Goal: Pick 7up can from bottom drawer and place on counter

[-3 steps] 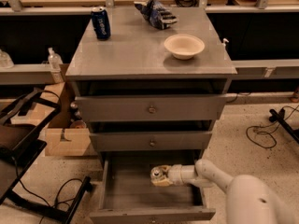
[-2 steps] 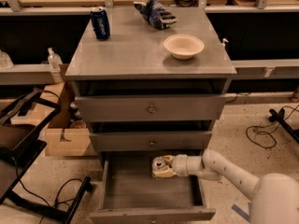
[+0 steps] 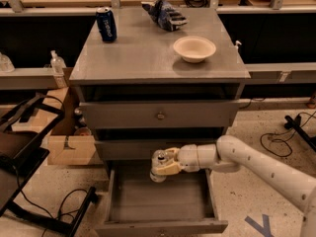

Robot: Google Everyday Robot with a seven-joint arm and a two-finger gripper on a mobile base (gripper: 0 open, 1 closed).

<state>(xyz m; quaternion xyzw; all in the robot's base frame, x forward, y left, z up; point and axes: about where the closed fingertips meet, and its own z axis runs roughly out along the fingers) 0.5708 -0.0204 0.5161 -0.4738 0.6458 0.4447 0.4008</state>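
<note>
The 7up can point(image 3: 158, 167) is a small whitish-silver can held upright in my gripper point(image 3: 165, 165). The yellowish fingers are shut around it. The can hangs above the open bottom drawer point(image 3: 163, 201), near its back, just in front of the middle drawer's face. The drawer's plain grey inside shows nothing else in it. My white arm point(image 3: 247, 164) reaches in from the right. The counter point(image 3: 148, 48) is the wide grey top of the cabinet, well above the gripper.
On the counter stand a dark blue can point(image 3: 106, 24) at the back left, a blue crumpled bag point(image 3: 164, 15) at the back, and a cream bowl point(image 3: 194, 48) at the right. A cardboard box point(image 3: 69, 144) and black frame point(image 3: 29, 162) sit left of the cabinet.
My gripper has lifted the can up out of the bottom drawer and slightly back towards the middle drawer's face.
</note>
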